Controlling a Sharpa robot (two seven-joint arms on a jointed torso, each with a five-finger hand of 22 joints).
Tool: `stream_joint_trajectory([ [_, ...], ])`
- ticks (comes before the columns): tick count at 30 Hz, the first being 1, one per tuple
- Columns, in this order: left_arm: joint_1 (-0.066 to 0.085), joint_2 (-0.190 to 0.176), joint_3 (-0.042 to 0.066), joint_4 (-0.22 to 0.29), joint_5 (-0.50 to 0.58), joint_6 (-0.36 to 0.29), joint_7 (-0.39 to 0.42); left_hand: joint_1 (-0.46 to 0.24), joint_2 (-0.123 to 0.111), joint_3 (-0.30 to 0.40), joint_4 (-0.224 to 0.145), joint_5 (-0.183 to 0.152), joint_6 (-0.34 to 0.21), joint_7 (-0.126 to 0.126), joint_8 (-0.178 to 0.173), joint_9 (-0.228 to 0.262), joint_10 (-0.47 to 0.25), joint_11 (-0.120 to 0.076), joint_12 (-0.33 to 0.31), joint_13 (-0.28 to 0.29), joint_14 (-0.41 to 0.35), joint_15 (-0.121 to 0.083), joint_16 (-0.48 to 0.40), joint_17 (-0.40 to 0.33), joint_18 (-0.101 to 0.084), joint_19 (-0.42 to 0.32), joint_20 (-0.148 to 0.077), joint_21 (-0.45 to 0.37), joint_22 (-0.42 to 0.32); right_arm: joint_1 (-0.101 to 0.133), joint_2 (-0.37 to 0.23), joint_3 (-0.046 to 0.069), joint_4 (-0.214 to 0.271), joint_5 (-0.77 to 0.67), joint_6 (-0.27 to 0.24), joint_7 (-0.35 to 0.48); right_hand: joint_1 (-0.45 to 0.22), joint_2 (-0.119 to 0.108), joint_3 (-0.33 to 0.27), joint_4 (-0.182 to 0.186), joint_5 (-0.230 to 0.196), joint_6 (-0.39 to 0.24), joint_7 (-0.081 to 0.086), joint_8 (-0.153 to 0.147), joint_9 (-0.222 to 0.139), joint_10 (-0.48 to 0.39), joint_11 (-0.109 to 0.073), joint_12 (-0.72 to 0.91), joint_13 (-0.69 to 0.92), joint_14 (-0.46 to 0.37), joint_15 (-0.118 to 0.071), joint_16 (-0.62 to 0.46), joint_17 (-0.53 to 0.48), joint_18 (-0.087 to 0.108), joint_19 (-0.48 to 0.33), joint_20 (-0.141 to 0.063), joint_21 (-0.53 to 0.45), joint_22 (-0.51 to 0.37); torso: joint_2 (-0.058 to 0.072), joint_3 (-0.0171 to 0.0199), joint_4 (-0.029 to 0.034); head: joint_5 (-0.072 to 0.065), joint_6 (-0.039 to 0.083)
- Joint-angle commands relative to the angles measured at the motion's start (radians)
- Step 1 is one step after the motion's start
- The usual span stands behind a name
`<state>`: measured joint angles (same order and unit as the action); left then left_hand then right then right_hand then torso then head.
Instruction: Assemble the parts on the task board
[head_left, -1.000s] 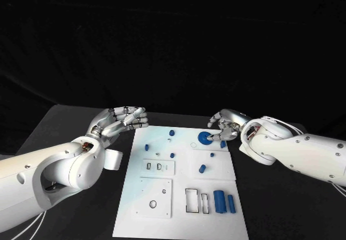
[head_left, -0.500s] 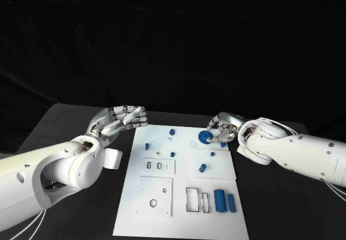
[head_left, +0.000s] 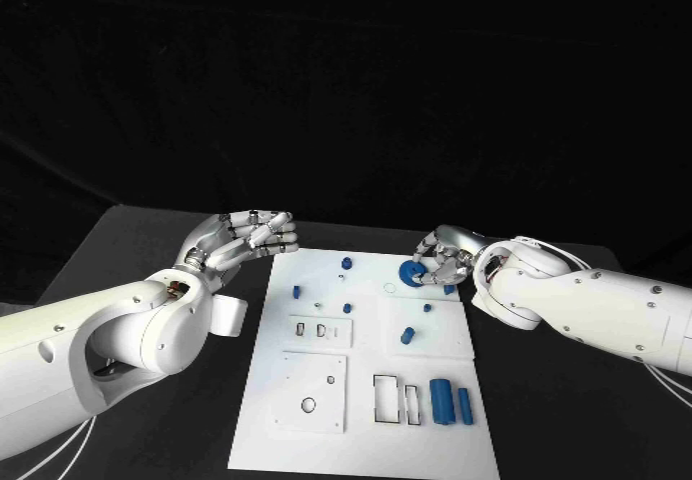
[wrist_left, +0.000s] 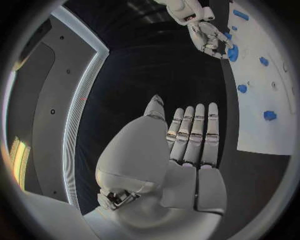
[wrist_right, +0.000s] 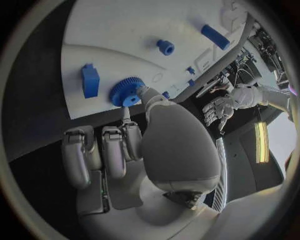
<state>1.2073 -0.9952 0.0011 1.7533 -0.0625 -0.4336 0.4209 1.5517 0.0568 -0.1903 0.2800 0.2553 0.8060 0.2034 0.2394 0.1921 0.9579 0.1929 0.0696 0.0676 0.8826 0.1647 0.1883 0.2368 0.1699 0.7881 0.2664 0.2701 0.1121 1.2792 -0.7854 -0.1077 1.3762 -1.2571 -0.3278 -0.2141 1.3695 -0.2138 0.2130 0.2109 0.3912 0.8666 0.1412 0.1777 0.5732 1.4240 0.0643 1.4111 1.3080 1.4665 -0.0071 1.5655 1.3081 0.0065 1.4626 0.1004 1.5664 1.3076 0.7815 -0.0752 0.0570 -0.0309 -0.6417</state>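
Right hand (head_left: 441, 262) at far right corner of task board (head_left: 325, 400), thumb and a finger pinching blue gear (wrist_right: 127, 91); gear low over board, possibly touching it, contact unclear. Blue block (wrist_right: 90, 80) lies on board just beside gear. Left hand (head_left: 248, 240) hovers off board's far left corner, holding nothing, fingers straight and side by side in wrist view. Two blue cylinders (head_left: 451, 402) lie near board's near right corner, beside rectangular slot (head_left: 397, 399).
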Motion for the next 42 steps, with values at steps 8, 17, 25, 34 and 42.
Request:
stream_joint_trajectory([
  [8, 0.002, 0.001, 0.001, 0.0, 0.002, 0.011, 0.005, 0.004, 0.01, -0.006, 0.0, -0.007, -0.007, 0.029, -0.006, 0.001, -0.006, -0.001, -0.006, -0.001, -0.007, 0.0, -0.006, 0.001, 0.009, 0.004, 0.002, -0.003, -0.001, -0.006, 0.009, -0.002, -0.016, 0.0, 0.039, -0.004, 0.005, 0.001, 0.016, 0.002, 0.006, 0.009, 0.001, 0.002, 0.001, 0.01, -0.002, 0.007, 0.11, 0.104, 0.004, 0.005, 0.263, -0.006, 0.108, 0.006, 0.004, 0.263, 0.0, 0.0007, -0.0011, 0.008, -0.008],
  [17, 0.002, 0.001, 0.001, -0.002, 0.002, 0.013, 0.006, 0.004, 0.01, -0.006, -0.001, -0.007, -0.008, 0.029, -0.007, 0.002, -0.007, -0.001, -0.006, -0.001, -0.007, 0.0, -0.006, 0.002, 0.009, 0.004, 0.002, -0.003, -0.001, -0.01, 0.01, -0.003, -0.012, -0.034, 0.033, -0.009, 0.015, -0.023, 0.161, -0.009, -0.06, 0.058, -0.008, 0.004, -0.002, 0.02, -0.011, 0.019, 0.119, 0.104, -0.004, 0.005, 0.263, -0.006, 0.108, 0.0, 0.004, 0.263, 0.0, 0.0006, -0.0013, 0.008, -0.01],
  [25, 0.002, 0.002, 0.001, -0.004, 0.002, 0.013, 0.006, 0.005, 0.011, -0.006, -0.001, -0.007, -0.009, 0.029, -0.007, 0.002, -0.008, -0.001, -0.006, -0.001, -0.008, 0.0, -0.007, 0.002, 0.009, 0.004, 0.002, -0.003, -0.002, -0.013, 0.008, -0.003, 0.015, -0.134, -0.082, -0.032, -0.041, -0.036, 0.213, 0.001, -0.143, 0.084, -0.015, 0.006, -0.001, 0.041, -0.017, 0.041, 0.139, 0.104, -0.009, 0.005, 0.263, -0.006, 0.108, -0.005, 0.004, 0.263, 0.0, 0.0003, -0.0012, 0.006, -0.007],
  [34, 0.002, 0.005, 0.001, -0.012, 0.004, 0.012, 0.007, 0.006, 0.013, -0.006, -0.001, -0.007, -0.009, 0.029, -0.008, 0.002, -0.009, -0.001, -0.006, -0.001, -0.008, 0.001, -0.007, 0.002, 0.009, 0.005, 0.002, -0.003, -0.002, -0.007, -0.001, -0.002, 0.074, -0.226, -0.184, -0.081, -0.042, -0.033, 0.233, -0.005, -0.135, 0.097, -0.02, 0.01, 0.002, 0.056, -0.021, 0.057, 0.155, 0.104, -0.012, 0.005, 0.263, -0.006, 0.108, -0.008, 0.004, 0.263, -0.003, 0.0002, 0.0003, 0.007, -0.004],
  [42, 0.002, 0.007, 0.001, -0.019, 0.005, 0.012, 0.008, 0.007, 0.014, -0.005, -0.001, -0.007, -0.009, 0.029, -0.008, 0.002, -0.01, -0.001, -0.006, -0.001, -0.008, 0.001, -0.008, 0.003, 0.008, 0.005, 0.002, -0.003, -0.002, 0.004, 0.013, -0.001, 0.161, -0.328, -0.2, -0.111, -0.043, -0.034, 0.237, -0.007, -0.135, 0.103, -0.022, 0.012, 0.003, 0.061, -0.022, 0.063, 0.161, 0.104, -0.013, 0.005, 0.263, -0.006, 0.108, -0.009, 0.004, 0.263, 0.0, 0.0009, -0.0008, 0.015, 0.002],
])
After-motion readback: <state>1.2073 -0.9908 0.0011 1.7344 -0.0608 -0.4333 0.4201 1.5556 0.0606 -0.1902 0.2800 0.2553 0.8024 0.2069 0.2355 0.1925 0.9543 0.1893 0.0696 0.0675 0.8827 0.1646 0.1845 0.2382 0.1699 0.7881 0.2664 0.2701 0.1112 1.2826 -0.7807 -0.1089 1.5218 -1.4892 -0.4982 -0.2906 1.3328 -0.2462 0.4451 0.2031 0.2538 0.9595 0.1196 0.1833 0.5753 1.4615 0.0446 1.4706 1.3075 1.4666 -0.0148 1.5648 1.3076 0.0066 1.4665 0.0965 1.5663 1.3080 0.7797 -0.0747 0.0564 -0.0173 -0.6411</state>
